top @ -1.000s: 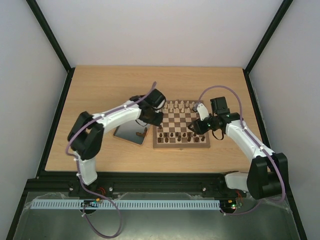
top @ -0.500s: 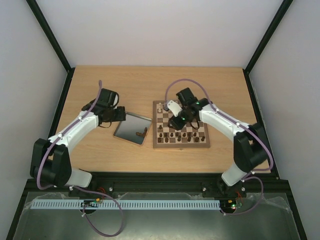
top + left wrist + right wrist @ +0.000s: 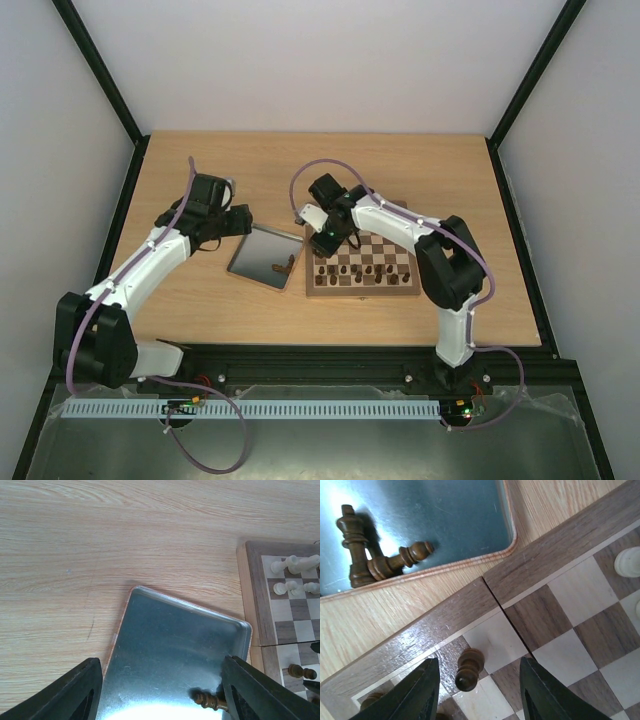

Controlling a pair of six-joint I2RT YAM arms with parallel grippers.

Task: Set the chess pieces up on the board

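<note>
Swung leftward since a second ago, the right pincer [image 3: 479,666] hangs spread and empty at the board [image 3: 545,565] edge, a dark pawn [image 3: 468,669] standing between its fingers. Beyond, up-left in the metal tray [image 3: 445,515], two dark pieces [image 3: 400,561] wait, one lying along the finger line. The left pincer [image 3: 161,672], also spread, looks farther.

The tray [image 3: 252,252] sits just left of the board [image 3: 362,292]; inside it — chess pieces [image 3: 395,562].

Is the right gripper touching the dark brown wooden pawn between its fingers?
Apart. Right wrist view: right gripper straddles the pawn, board showing either side.
</note>
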